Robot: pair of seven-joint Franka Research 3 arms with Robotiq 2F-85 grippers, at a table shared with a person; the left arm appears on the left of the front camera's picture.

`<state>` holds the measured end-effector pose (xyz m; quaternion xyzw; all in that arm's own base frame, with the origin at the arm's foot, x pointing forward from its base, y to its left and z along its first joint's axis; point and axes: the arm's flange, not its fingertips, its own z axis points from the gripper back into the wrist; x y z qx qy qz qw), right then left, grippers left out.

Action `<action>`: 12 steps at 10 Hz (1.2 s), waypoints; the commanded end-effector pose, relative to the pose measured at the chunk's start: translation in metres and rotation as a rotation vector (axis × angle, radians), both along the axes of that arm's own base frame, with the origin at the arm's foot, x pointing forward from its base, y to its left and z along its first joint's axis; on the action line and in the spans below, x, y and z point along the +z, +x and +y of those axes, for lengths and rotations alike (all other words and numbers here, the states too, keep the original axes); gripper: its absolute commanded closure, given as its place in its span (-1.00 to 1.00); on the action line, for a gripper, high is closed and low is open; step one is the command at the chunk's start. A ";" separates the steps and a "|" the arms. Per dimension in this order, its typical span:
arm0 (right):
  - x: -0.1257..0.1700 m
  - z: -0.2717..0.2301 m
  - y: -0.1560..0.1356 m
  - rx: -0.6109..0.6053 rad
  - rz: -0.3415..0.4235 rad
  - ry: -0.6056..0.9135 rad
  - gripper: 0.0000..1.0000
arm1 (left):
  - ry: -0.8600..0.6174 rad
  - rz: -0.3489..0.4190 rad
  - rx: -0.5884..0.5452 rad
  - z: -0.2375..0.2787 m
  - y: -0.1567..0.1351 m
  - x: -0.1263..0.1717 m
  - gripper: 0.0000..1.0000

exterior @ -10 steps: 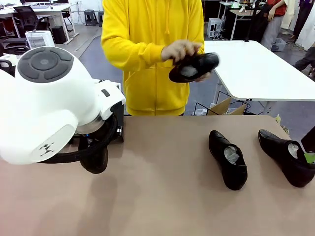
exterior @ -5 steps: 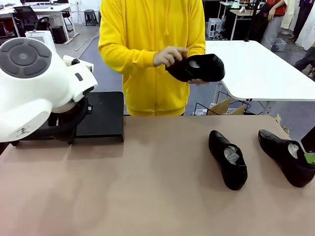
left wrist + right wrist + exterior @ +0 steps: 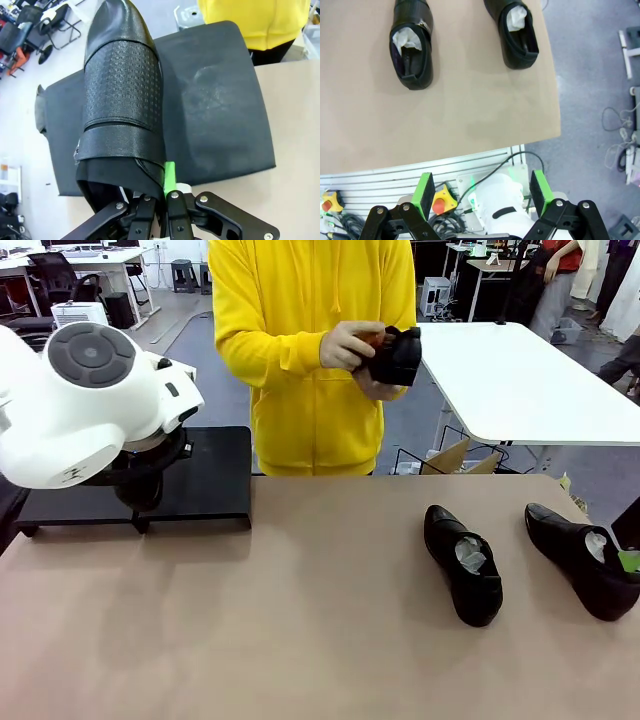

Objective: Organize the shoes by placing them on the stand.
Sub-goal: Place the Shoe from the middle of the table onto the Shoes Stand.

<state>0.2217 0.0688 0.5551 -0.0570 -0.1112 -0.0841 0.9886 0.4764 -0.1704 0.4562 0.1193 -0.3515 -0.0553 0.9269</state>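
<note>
Over the stand [image 3: 215, 110] at the table's [image 3: 300, 640] far left corner, one black shoe [image 3: 122, 95] is held by its heel rim in the left claw [image 3: 160, 195], which is clenched on it, with the toe pointing away. Two more shoes [image 3: 463, 565] [image 3: 583, 560] lie toward the table's right edge, well apart from the stand, with paper stuffing showing. A fourth shoe [image 3: 400, 355] is held in the person's hands [image 3: 350, 343] beyond the far edge. The right claw [image 3: 482, 192] is released, its pads spread wide off the near edge by the right corner.

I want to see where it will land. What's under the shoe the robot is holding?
The black stand lies under the shoe in the left gripper. The shoe hides a strip of the stand, so whether they touch can't be seen.
</note>
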 end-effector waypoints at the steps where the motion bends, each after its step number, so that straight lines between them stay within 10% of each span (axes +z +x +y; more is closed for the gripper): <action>1: 0.001 0.000 0.000 0.021 0.004 0.019 -1.00 | 0.022 -0.041 0.027 -0.012 0.020 -0.014 1.00; 12: 0.001 0.000 0.000 0.021 0.004 0.019 -1.00 | 0.066 -0.062 0.085 -0.011 0.050 -0.057 1.00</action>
